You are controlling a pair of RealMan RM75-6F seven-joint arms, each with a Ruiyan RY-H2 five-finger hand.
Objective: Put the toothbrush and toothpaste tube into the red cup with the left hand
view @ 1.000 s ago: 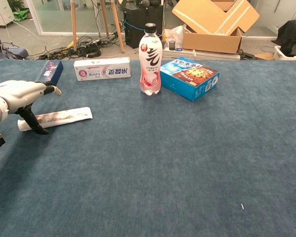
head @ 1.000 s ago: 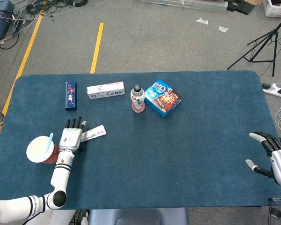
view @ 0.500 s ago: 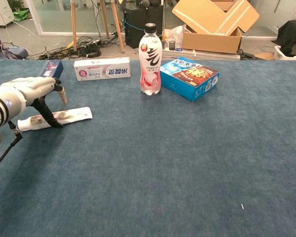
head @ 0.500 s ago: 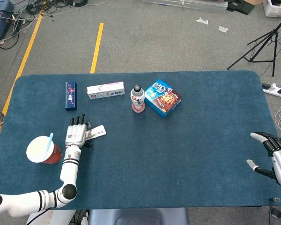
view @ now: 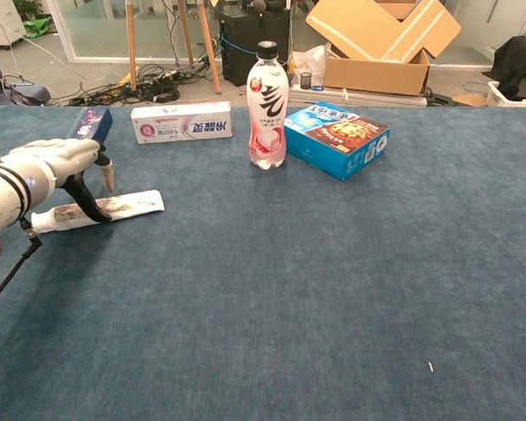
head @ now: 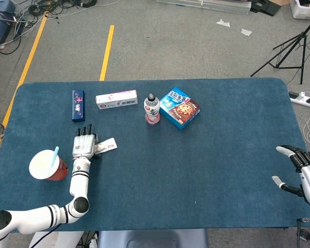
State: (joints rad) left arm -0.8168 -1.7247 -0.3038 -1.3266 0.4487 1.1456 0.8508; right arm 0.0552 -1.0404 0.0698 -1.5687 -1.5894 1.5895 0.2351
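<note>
Blue carpeted table [head: 206, 165], grey floor [head: 160, 46]

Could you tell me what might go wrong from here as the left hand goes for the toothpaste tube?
The left hand is over the toothpaste tube, which lies flat on the table; the fingers may slide it along the cloth rather than lift it.

The red cup stands close beside the left forearm, with the toothbrush already leaning in it, so a swing back could tip it.
</note>
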